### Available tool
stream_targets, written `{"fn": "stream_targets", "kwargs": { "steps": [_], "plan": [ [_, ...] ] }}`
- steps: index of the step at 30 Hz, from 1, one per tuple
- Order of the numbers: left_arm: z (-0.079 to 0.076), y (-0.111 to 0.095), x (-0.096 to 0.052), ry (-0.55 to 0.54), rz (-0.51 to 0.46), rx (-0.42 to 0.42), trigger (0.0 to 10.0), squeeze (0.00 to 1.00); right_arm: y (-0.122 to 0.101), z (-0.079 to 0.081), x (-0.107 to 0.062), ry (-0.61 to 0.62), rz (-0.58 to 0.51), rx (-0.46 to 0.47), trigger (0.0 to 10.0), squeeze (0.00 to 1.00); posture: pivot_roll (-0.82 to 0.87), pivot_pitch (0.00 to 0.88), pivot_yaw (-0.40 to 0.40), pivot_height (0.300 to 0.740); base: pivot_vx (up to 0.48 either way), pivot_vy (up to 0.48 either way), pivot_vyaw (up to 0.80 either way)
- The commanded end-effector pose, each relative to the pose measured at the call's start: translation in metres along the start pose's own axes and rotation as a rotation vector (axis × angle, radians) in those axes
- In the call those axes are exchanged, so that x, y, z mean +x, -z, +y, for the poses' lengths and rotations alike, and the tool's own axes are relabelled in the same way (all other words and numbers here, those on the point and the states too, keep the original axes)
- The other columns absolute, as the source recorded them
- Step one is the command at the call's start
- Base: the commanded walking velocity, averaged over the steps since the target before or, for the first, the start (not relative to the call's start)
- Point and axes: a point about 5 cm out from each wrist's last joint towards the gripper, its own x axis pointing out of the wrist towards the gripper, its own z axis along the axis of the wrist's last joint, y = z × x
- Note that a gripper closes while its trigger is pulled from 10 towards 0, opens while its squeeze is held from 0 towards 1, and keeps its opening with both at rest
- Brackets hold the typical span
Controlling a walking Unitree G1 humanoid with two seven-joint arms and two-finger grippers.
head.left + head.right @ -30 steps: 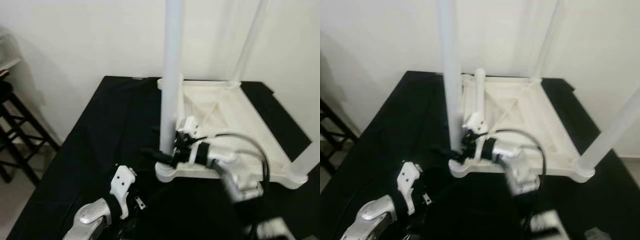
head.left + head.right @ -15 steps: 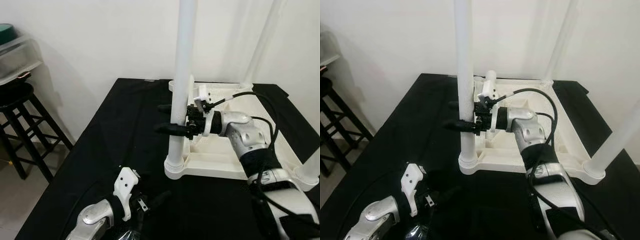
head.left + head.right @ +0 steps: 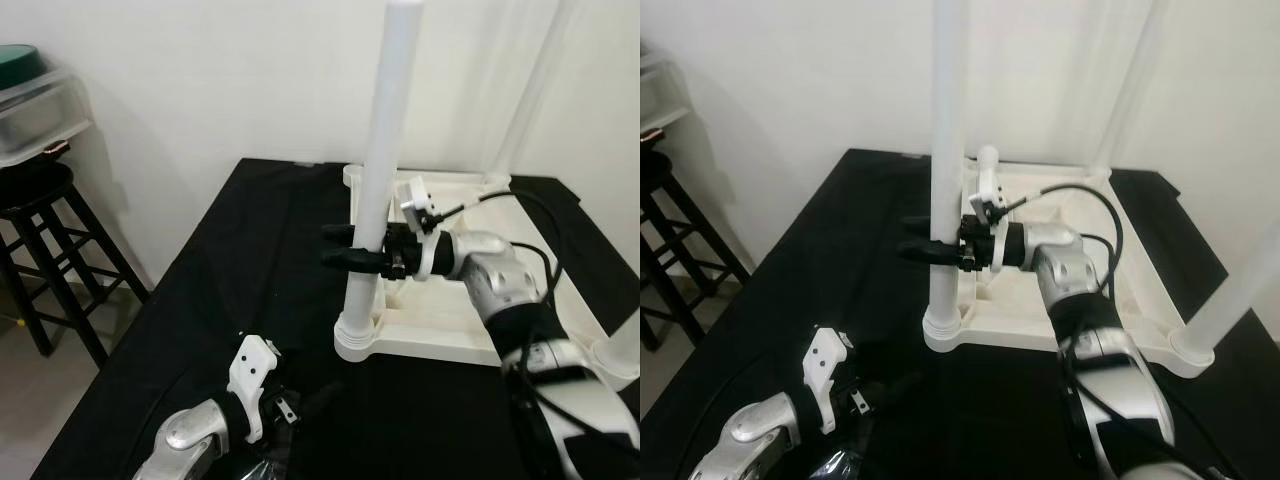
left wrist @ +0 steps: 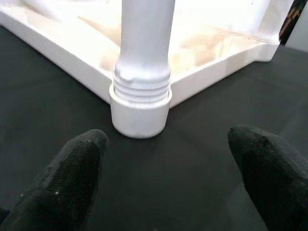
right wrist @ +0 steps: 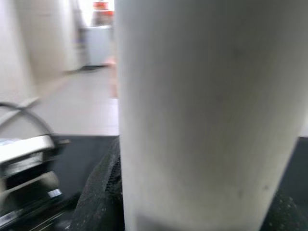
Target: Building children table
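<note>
The white children's table lies upside down on a black cloth, its top (image 3: 432, 348) facing down and its legs pointing up. My right gripper (image 3: 342, 248) is shut on the near-left leg (image 3: 378, 190) below its middle, one black finger on each side. That leg (image 5: 207, 110) stands close before the right wrist camera, with a fingertip (image 5: 102, 192) beside it. The leg's threaded foot sits in the corner socket (image 4: 141, 113). My left gripper (image 4: 168, 185) hovers open just above the cloth, a short way in front of that socket, holding nothing.
Two more white legs rise at the far right (image 3: 522, 100) and near right (image 3: 1232, 290) corners. A black stool (image 3: 38, 205) with a clear bin (image 3: 30, 95) on it stands at the left by the white wall. Black cloth (image 3: 230, 270) lies bare left of the table.
The camera has risen and shifted. My right gripper has slid from near the socket a little way up the leg. The left gripper stays low in front.
</note>
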Motion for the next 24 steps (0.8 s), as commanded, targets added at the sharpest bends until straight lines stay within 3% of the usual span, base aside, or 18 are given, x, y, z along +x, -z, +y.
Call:
{"fn": "stream_targets", "kwargs": {
  "steps": [1, 2, 3, 4, 8, 12, 17, 18, 19, 20, 24],
  "plan": [
    [-0.003, 0.000, 0.001, 0.009, 0.001, -0.008, 10.0, 0.00, 0.057, 0.020, 0.003, 0.133, 0.146, 0.076, 0.0, 0.00, 0.04, 0.000, -0.024, 0.740, 0.000, 0.000, 0.00],
    [-0.003, 0.000, 0.001, 0.010, -0.001, -0.009, 10.0, 0.00, 0.071, 0.028, 0.009, 0.271, 0.152, 0.080, 0.0, 0.00, 0.04, 0.000, -0.024, 0.740, 0.000, 0.000, 0.00],
    [-0.003, -0.001, 0.000, 0.011, -0.002, -0.010, 10.0, 0.00, 0.086, 0.032, 0.016, 0.579, 0.091, 0.211, 0.0, 0.00, 0.02, 0.000, -0.015, 0.740, 0.000, 0.000, 0.00],
    [-0.003, -0.002, 0.000, 0.012, -0.004, -0.012, 10.0, 0.00, 0.095, 0.042, 0.019, 0.710, 0.182, 0.158, 0.0, 0.00, 0.01, 0.000, -0.005, 0.740, 0.000, 0.000, 0.00],
    [-0.002, -0.002, 0.000, 0.015, -0.003, -0.014, 10.0, 0.00, 0.087, 0.044, 0.022, 0.748, 0.150, 0.146, 0.0, 0.00, 0.00, 0.000, 0.005, 0.740, 0.000, 0.000, 0.00],
    [-0.003, -0.003, 0.003, 0.033, -0.008, -0.028, 10.0, 0.00, 0.094, 0.039, 0.020, 0.734, 0.180, 0.214, 0.0, 0.00, -0.01, 0.000, 0.001, 0.740, 0.000, 0.000, 0.00],
    [-0.003, -0.004, 0.003, 0.024, -0.012, -0.023, 10.0, 0.00, 0.095, 0.040, 0.022, 0.712, 0.206, 0.201, 0.0, 0.00, -0.01, 0.000, -0.010, 0.740, 0.000, 0.000, 0.00],
    [-0.003, -0.004, 0.003, 0.020, -0.013, -0.021, 10.0, 0.00, 0.094, 0.040, 0.023, 0.708, 0.203, 0.208, 1.1, 0.00, -0.01, 0.000, -0.010, 0.740, 0.000, 0.000, 0.00],
    [-0.003, -0.004, 0.004, 0.019, -0.014, -0.021, 10.0, 0.00, 0.093, 0.039, 0.021, 0.707, 0.183, 0.230, 4.9, 0.00, -0.01, 0.000, -0.012, 0.740, 0.000, 0.000, 0.00],
    [-0.003, -0.004, 0.004, 0.020, -0.013, -0.020, 10.0, 0.00, 0.088, 0.038, 0.021, 0.677, 0.146, 0.246, 10.0, 0.08, -0.01, 0.000, -0.013, 0.740, 0.000, 0.000, 0.00],
    [-0.003, -0.004, 0.004, 0.021, -0.012, -0.019, 10.0, 0.00, 0.083, 0.037, 0.021, 0.641, 0.104, 0.258, 10.0, 0.08, -0.01, 0.000, -0.013, 0.740, 0.000, 0.000, 0.00]
  ]
}}
